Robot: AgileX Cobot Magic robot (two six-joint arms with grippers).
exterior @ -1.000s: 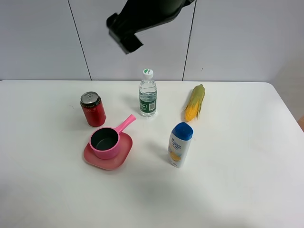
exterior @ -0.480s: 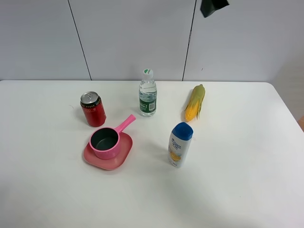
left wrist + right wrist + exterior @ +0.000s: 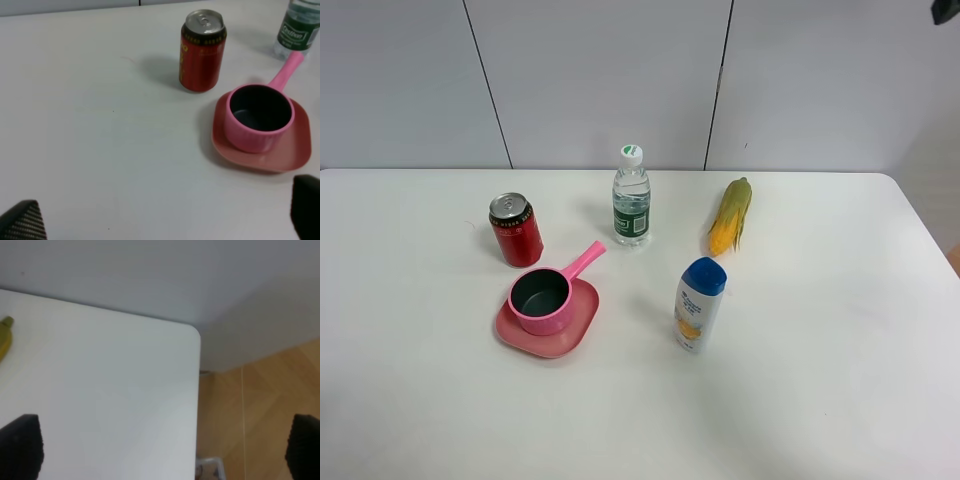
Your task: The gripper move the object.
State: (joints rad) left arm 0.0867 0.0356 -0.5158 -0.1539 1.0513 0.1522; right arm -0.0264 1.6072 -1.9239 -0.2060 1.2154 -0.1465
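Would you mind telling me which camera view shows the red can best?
The left wrist view: the red can is close, with its lid and label plain. The exterior high view shows it whole but smaller. The right wrist view misses it.

Lab-type test setup, not a home.
Bare white table [image 3: 820, 400] vs plain grey panel wall [image 3: 600, 80]; wood-look floor [image 3: 260, 405] past table corner. Odd props set apart: soda can [image 3: 516, 230], water bottle [image 3: 631, 196], corn [image 3: 731, 215], lotion bottle [image 3: 700, 305].
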